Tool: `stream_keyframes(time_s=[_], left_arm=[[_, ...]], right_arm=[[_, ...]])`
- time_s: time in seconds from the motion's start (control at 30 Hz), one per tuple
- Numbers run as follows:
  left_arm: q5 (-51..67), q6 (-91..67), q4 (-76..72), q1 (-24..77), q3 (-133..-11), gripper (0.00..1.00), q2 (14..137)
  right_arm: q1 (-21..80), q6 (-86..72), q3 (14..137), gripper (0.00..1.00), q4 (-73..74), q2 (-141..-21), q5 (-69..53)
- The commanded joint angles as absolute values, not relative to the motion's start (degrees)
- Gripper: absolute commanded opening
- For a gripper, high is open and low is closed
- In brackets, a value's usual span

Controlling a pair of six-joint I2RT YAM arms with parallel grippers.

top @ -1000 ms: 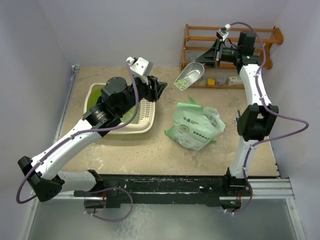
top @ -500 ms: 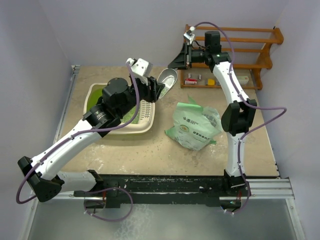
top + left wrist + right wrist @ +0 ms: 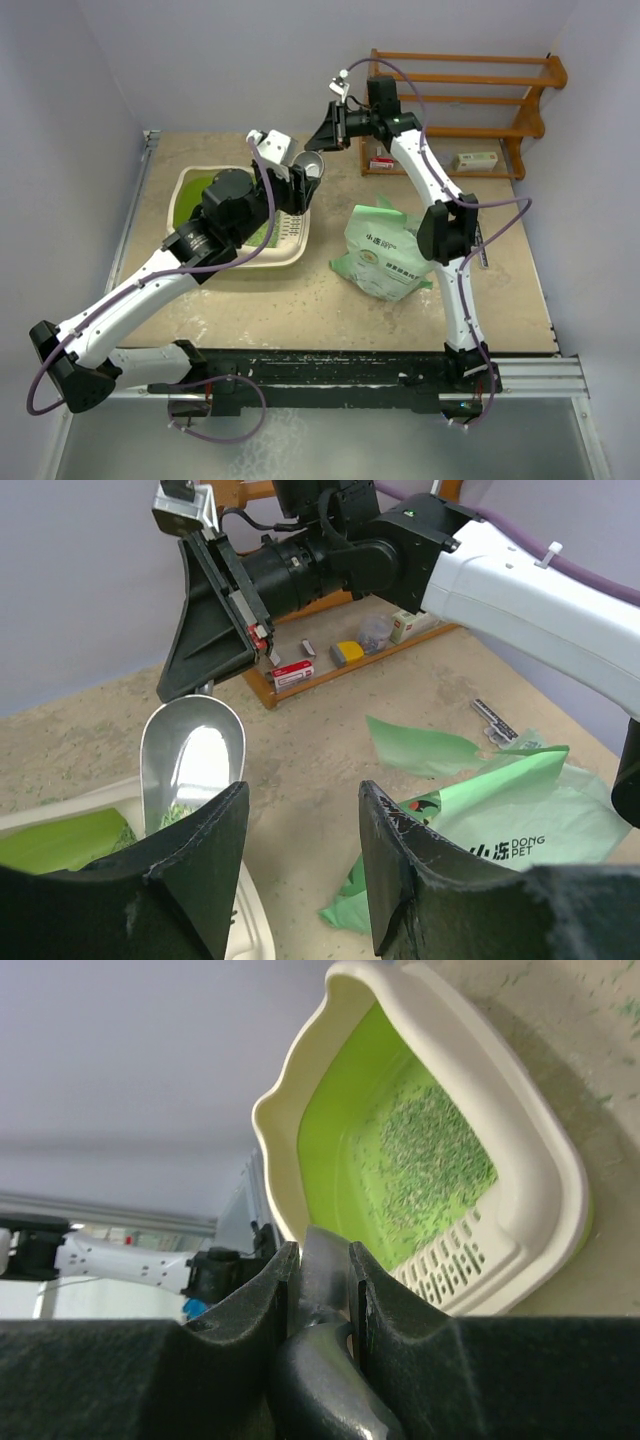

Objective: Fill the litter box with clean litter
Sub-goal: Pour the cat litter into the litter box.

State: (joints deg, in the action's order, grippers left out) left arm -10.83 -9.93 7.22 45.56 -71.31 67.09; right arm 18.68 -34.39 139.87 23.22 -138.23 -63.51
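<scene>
The litter box (image 3: 292, 256), a cream tray with a lime-green inside, sits at the left, and green litter (image 3: 432, 1158) lies scattered over its floor (image 3: 345, 1150). My right gripper (image 3: 320, 148) (image 3: 322, 1249) is shut on the handle of a metal scoop (image 3: 312, 166) (image 3: 195, 755). The scoop tips down over the tray's slotted right end (image 3: 470, 1255), with a few green pellets (image 3: 176, 812) at its low lip. My left gripper (image 3: 298, 190) (image 3: 302, 792) hangs open and empty just above the scoop, above the tray's right rim.
A pale green printed litter bag (image 3: 390, 250) (image 3: 520, 820), torn open at the top, lies right of the tray. A wooden rack (image 3: 470, 90) with small boxes (image 3: 475, 160) stands at the back right. Stray pellets dot the table.
My right arm has swung left from the rack with the scoop, bringing it over the litter box's right end. The scoop's pellet load has thinned. The left arm has shifted only slightly.
</scene>
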Motion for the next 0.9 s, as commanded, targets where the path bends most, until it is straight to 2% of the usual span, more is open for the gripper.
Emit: stream_keyframes(time_s=[0.0,0.23,0.63,0.7,0.87], left_arm=[[-12.6,-11.1,3.9,45.6,-70.0,0.46,65.2],[-13.2,-11.0,3.0,45.6,-68.9,0.46,64.7],[-14.0,-11.3,2.3,45.6,-66.3,0.46,63.2],[-13.6,-11.5,2.0,45.6,-66.0,0.46,63.4],[-12.4,-12.4,-0.2,45.7,-63.8,0.46,62.8]], right_arm=[[20.5,-29.0,148.4,0.0,23.7,-137.2,-58.4],[23.0,-24.0,155.1,0.0,23.4,-139.9,-49.8],[30.5,-24.0,156.3,0.0,23.1,-139.2,-49.4],[31.3,-11.4,155.9,0.0,18.3,-138.8,-36.8],[33.2,-4.1,155.1,0.0,16.7,-138.1,-30.1]])
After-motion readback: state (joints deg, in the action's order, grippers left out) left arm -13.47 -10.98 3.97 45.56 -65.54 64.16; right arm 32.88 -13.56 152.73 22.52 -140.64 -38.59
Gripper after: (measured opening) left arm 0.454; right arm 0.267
